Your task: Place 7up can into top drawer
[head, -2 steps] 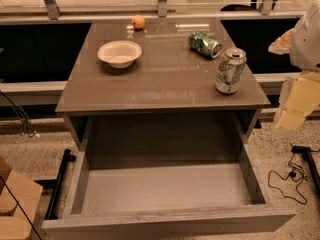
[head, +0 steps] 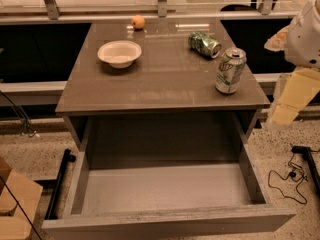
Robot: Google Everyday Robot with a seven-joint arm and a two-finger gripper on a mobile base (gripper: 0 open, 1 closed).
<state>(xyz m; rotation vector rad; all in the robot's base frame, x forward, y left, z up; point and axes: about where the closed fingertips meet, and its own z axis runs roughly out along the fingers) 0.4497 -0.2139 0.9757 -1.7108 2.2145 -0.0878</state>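
Grey drawer pulled out, with the 7up can upright on the desk above it.

Pale and green-labelled, the 7up can (head: 230, 70) stands near the right front corner of the brown desk (head: 165, 86), outside the top drawer (head: 165, 191), which is drawn out toward the camera below the desk's front edge. Behind the can, a darker green can (head: 204, 43) lies on its side. A white bowl (head: 119, 53) sits toward the left rear, and an orange fruit (head: 138, 21) rests near the back edge. The beige gripper (head: 292, 96) hangs at the right edge of the view, off the desk's right side and apart from the can, beneath the white arm housing (head: 307, 34). It is released. A black cable (head: 287, 176) lies on the speckled floor beside the drawer.
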